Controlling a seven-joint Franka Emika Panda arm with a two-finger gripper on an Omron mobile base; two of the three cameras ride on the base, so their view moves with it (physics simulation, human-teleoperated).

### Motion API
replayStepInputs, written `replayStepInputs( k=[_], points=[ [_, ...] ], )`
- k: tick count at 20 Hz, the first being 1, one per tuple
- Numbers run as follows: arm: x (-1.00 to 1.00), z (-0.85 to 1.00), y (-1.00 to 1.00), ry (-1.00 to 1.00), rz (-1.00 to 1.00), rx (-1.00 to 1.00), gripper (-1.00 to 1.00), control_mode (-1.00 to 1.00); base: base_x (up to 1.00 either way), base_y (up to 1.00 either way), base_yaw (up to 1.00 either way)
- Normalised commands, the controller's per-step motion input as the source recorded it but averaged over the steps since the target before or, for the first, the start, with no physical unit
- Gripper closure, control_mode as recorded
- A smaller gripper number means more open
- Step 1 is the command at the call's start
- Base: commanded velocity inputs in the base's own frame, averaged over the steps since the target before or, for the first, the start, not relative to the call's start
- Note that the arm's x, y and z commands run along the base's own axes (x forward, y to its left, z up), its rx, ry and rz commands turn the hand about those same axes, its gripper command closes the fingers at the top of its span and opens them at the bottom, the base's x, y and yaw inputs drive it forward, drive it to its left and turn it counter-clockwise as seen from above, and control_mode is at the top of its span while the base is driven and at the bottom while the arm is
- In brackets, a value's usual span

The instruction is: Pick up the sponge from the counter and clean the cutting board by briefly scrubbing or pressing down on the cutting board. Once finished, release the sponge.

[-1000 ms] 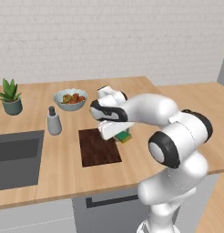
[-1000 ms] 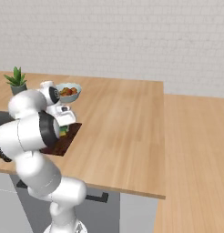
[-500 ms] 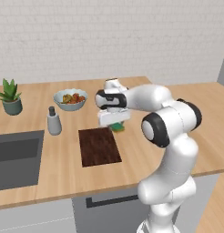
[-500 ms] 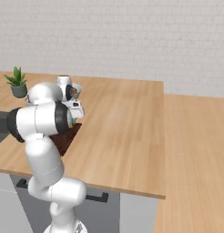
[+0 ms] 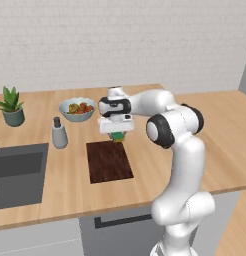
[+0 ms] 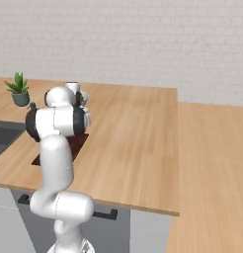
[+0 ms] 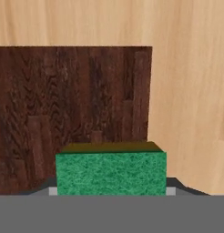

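My gripper is shut on the sponge, a small green block with a yellowish layer. It hangs just above the far right corner of the cutting board, a dark reddish-brown rectangle on the tan counter. In the hand view the sponge sits between the fingers, with the cutting board spread beneath it and bare counter to the right. In the right base view my arm hides the gripper, and part of the cutting board shows beside it.
A bowl of fruit stands behind the board, with a grey bottle to the board's left. A potted plant sits at the far left, and the dark sink is set into the counter at the left.
The gripper, still holding the sponge, has shifted from the board's right edge toward its far edge. The arm's elbow has swung up and forward.
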Motion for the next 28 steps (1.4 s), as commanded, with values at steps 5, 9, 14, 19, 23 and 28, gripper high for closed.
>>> replayStepInputs(
  k=[5,9,14,19,23,28],
  points=[
    [0.40,-0.37,-0.01,0.04,-0.21,-0.09,1.00,-1.00,0.00,0.00,0.00],
    [0.17,-0.52,0.00,-0.01,-0.17,-0.01,1.00,-1.00,0.00,0.00,0.00],
    [0.09,-0.68,-0.01,-0.07,-0.09,0.00,1.00,-1.00,0.00,0.00,0.00],
    [-0.01,-0.22,-0.15,-0.17,-0.01,0.00,1.00,-1.00,0.00,0.00,0.00],
    [-0.04,0.00,-0.02,-0.23,0.02,0.00,1.00,-1.00,0.00,0.00,0.00],
    [-0.07,-0.11,0.00,-0.21,0.00,0.00,1.00,-1.00,0.00,0.00,0.00]
  ],
)
